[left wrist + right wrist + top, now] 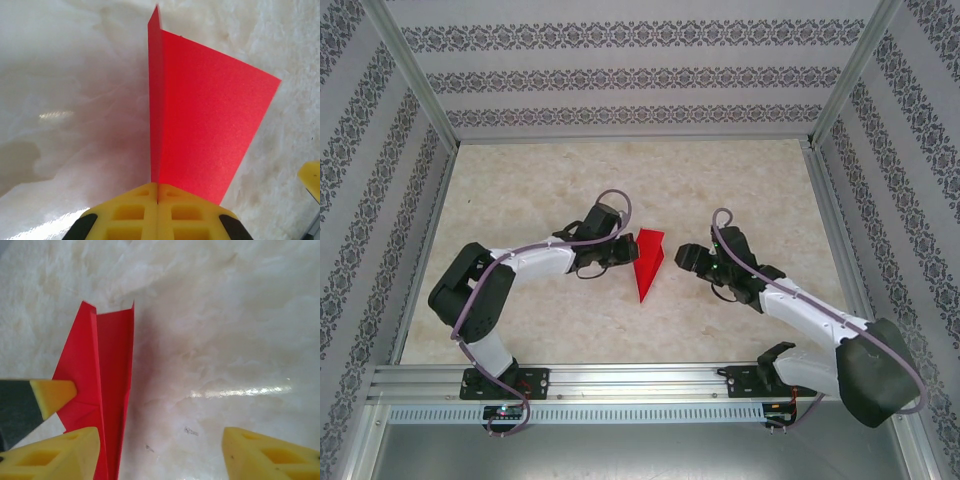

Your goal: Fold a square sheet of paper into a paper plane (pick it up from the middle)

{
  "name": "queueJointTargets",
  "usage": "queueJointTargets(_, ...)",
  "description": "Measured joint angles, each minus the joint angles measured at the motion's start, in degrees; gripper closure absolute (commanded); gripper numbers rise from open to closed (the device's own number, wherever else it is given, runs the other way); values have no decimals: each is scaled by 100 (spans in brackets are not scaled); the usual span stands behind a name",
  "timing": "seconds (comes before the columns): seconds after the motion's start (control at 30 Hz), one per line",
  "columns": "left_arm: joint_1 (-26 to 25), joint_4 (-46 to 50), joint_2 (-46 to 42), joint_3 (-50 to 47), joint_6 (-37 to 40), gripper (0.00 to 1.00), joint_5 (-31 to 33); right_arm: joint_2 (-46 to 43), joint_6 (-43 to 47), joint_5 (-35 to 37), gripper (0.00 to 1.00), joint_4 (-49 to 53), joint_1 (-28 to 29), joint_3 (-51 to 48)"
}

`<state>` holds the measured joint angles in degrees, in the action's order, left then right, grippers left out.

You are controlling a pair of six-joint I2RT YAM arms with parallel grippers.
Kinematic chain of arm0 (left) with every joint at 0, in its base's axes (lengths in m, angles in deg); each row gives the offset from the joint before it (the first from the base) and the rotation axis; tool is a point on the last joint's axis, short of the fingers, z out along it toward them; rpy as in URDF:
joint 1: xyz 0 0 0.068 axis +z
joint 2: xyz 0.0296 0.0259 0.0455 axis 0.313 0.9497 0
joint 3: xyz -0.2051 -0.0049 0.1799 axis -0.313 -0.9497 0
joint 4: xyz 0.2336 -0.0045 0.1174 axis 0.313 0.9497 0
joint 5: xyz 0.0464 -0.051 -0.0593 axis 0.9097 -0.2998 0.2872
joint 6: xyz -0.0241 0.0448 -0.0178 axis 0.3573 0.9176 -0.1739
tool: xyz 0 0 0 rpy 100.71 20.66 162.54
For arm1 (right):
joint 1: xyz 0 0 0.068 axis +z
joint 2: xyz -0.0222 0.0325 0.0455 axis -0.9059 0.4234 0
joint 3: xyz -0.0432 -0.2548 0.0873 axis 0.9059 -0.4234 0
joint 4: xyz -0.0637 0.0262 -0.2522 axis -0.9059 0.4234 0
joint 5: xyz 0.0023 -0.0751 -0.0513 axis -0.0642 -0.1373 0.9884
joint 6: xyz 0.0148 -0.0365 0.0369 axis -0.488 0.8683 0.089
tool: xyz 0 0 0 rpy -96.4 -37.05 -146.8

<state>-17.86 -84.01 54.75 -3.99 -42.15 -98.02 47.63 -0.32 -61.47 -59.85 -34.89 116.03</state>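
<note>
we see the paper plane (647, 262), a red folded dart, near the middle of the table (520, 190) between our two arms, its tip pointing toward the near edge. our left gripper (157, 192) is clamped tight on its left side. our right gripper (160, 437) sits just right of it, fingers apart and gripping nothing.

The left pincer (157, 194) has its yellow fingers pressed together on the near edge of the red paper plane (200, 115). One flap stands upright and the other fans out to the right over the pale marbled desk (75, 75).
</note>
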Motion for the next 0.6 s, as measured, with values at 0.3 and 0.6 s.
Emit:
queueJointTargets(0.3, 118, -949, 0, -756, -516, 100, -133, 1335, -236, 166, 72, -13, 979, 946)
queueJointTargets(0.6, 149, -1187, 0, -999, -625, 100, -138, 2216, -236, 291, 67, 55, 1309, 1561)
